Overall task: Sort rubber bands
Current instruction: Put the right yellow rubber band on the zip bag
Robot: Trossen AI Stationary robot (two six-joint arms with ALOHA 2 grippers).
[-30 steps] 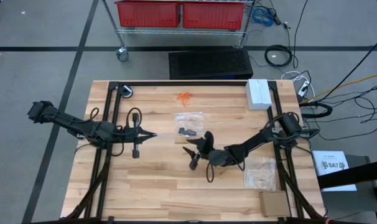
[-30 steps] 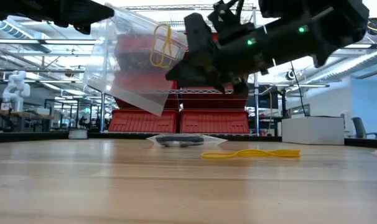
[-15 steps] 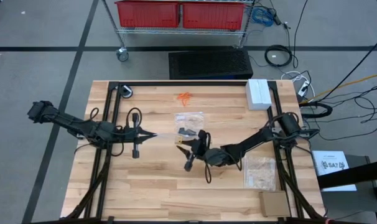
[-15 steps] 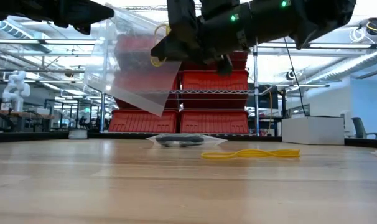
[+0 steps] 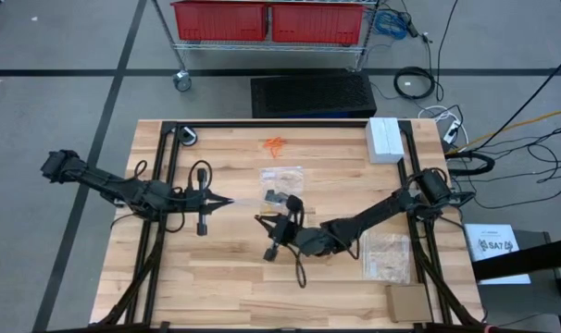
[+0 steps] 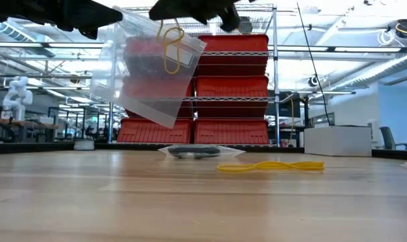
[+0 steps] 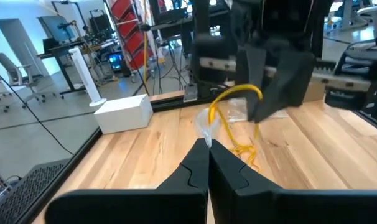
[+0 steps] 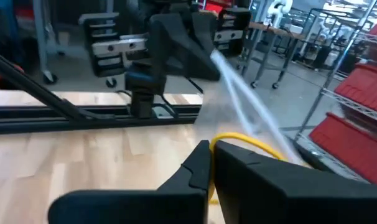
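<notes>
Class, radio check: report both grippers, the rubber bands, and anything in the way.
Left gripper shut on clear bag, held aloft. Right gripper shut on yellow rubber band at the bag's mouth. More yellow bands on table; nothing blocking.

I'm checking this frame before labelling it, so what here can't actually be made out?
- Right gripper, low view: cut off by the top edge; only its underside shows above the yellow rubber band.
- Whether that band is inside the held clear bag or in front of it: not clear in any view.
- Black rubber bands in the flat bag, high view: too small to count.
- Orange rubber bands, high view: too small to separate.
</notes>
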